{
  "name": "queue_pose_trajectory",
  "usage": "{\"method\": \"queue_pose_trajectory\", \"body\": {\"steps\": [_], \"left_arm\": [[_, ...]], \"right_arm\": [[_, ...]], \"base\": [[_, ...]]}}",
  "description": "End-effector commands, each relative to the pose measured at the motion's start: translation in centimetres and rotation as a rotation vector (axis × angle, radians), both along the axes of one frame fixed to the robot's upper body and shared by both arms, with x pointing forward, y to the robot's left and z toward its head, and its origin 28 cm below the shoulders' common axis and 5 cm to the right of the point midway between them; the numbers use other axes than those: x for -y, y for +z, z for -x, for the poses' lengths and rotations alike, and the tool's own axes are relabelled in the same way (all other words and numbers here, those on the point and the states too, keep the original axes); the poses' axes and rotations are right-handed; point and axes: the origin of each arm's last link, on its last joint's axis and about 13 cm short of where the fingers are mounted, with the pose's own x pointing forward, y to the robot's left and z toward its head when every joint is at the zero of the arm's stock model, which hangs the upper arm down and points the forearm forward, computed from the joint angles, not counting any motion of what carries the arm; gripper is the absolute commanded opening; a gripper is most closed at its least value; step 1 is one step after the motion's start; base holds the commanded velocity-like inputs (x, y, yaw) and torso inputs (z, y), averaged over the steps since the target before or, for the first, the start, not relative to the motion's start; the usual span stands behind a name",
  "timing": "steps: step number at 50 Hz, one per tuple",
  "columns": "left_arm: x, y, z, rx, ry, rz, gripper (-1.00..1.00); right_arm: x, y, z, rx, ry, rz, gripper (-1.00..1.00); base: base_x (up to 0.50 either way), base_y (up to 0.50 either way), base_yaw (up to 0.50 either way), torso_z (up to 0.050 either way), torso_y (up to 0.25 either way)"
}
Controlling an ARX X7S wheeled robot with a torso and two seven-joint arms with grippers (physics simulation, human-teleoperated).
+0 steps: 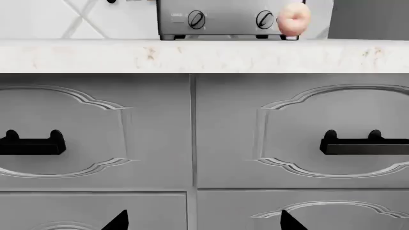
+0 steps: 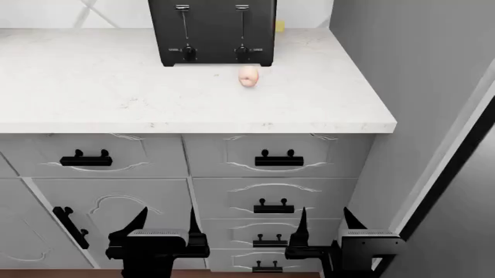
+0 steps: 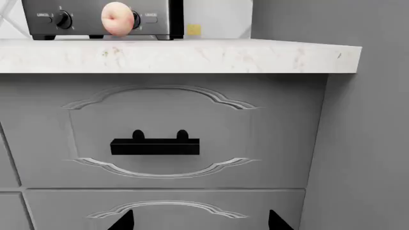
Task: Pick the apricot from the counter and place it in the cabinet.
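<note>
Counter (image 2: pixel 116 87): apricot (image 2: pixel 247 76) before toaster (image 2: pixel 213 32); left tool (image 2: pixel 164 223), right tool (image 2: pixel 323 223) spread, empty

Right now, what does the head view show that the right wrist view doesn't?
Only the head view shows both grippers, left and right, open and low before the drawers, plus the toaster's slot levers and more of the countertop. Only the right wrist view shows the apricot's crease up close. Both show the apricot, the toaster, the counter edge and a drawer handle.

Pale pink apricot (image 2: pixel 247 76), black toaster (image 2: pixel 212 30), veined white counter (image 2: pixel 116 81).
</note>
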Motion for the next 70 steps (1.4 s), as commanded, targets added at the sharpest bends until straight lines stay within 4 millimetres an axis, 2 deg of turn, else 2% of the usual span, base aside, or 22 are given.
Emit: {"method": "queue_pose_trajectory", "body": {"steps": [1, 3, 4, 6, 7, 9, 10, 11, 12, 13, 14, 15, 16, 18, 20, 22, 26, 32, 51, 70], "left_arm": [[0.0, 0.0, 0.0, -0.001, -0.002, -0.001, 1.0], [-0.3, 0.2, -0.4, 0.009, 0.035, 0.0, 1.0], [-0.6, 1.4, -0.3, 0.02, 0.039, -0.002, 1.0], [-2.1, 5.2, 0.3, 0.032, 0.065, -0.039, 1.0], [-3.0, 7.9, 0.6, 0.058, 0.079, -0.053, 1.0], [-4.6, 14.1, 1.5, 0.18, 0.088, -0.06, 1.0], [-5.4, 17.3, 2.6, 0.268, 0.101, -0.054, 1.0], [-7.1, 19.3, 4.1, 0.285, 0.222, -0.142, 1.0], [-9.1, 20.6, 4.5, 0.244, 0.349, -0.224, 1.0], [-9.9, 22.3, 4.8, 0.295, 0.424, -0.267, 1.0], [-10.0, 23.3, 4.9, 0.322, 0.462, -0.26, 1.0], [-9.6, 23.8, 5.1, 0.328, 0.487, -0.24, 1.0], [-9.2, 24.1, 5.5, 0.314, 0.512, -0.21, 1.0], [-8.3, 24.4, 6.8, 0.238, 0.389, -0.178, 1.0], [-7.7, 24.7, 8.6, 0.141, 0.214, -0.155, 1.0], [-7.7, 25.2, 9.6, 0.112, 0.175, -0.154, 1.0], [-8.1, 26.1, 10.5, 0.118, 0.186, -0.142, 1.0], [-7.9, 26.7, 10.6, 0.12, 0.16, -0.107, 1.0], [-7.8, 26.8, 10.6, 0.13, 0.135, -0.089, 1.0], [-8.0, 26.7, 10.5, 0.143, 0.127, -0.083, 1.0]], "right_arm": [[0.0, -0.1, -0.1, -0.004, 0.004, 0.005, 1.0], [0.0, -0.3, -0.2, -0.031, 0.022, 0.001, 1.0], [0.1, 0.6, 0.0, -0.033, 0.027, -0.009, 1.0], [0.6, 4.0, 1.1, -0.043, 0.026, 0.03, 1.0], [1.0, 6.5, 1.3, -0.026, 0.024, 0.051, 1.0], [1.8, 12.8, 1.4, 0.105, 0.02, 0.089, 1.0], [3.3, 16.3, 2.1, 0.2, -0.055, 0.151, 1.0], [4.4, 19.5, 2.9, 0.292, -0.128, 0.246, 1.0], [3.2, 19.7, 3.0, 0.354, -0.012, 0.289, 1.0], [3.4, 22.8, 3.2, 0.538, -0.017, 0.303, 1.0], [4.5, 24.9, 3.5, 0.595, -0.1, 0.357, 1.0], [5.3, 25.7, 4.2, 0.584, -0.187, 0.384, 1.0], [5.0, 26.0, 4.8, 0.557, -0.245, 0.326, 1.0], [4.6, 26.2, 6.1, 0.458, -0.341, 0.236, 1.0], [4.2, 26.4, 7.8, 0.306, -0.209, 0.22, 1.0], [4.0, 26.7, 9.4, 0.158, -0.083, 0.212, 1.0], [4.1, 27.6, 10.2, 0.171, -0.102, 0.233, 1.0], [4.1, 27.4, 10.1, 0.166, -0.11, 0.246, 1.0], [4.0, 27.3, 9.9, 0.18, -0.077, 0.264, 1.0], [3.7, 27.4, 9.7, 0.194, -0.057, 0.271, 1.0]], "base": [[0.0, 0.0, 0.0, 0.0, 0.0], [0.0, 0.0, 0.0, 0.0, 0.0], [0.0, 0.0, 0.0, 0.0, 0.0], [0.0, 0.0, 0.0, 0.0, 0.0], [0.0, 0.0, 0.0, 0.0, 0.0], [0.0, 0.0, 0.0, 0.0, 0.0], [0.0, 0.0, 0.0, 0.0, 0.0], [0.0, 0.0, 0.0, 0.0, 0.0], [0.0, 0.0, 0.0, 0.0, 0.0], [0.0, 0.0, 0.0, 0.0, 0.0], [0.0, 0.0, 0.0, 0.0, 0.0], [0.0, 0.0, 0.0, 0.0, 0.0], [0.0, 0.0, 0.0, 0.0, 0.0], [0.0, 0.0, 0.0, 0.0, 0.0], [0.0, 0.0, 0.0, 0.0, 0.0], [0.0, 0.0, 0.0, 0.0, 0.0], [0.0, 0.0, 0.0, 0.018, 0.017], [0.01, 0.02, 0.0, 0.049, 0.047], [0.18, 0.46, 0.0, 0.048, 0.049], [0.42, 0.27, 0.0, 0.0, 0.0]]}}
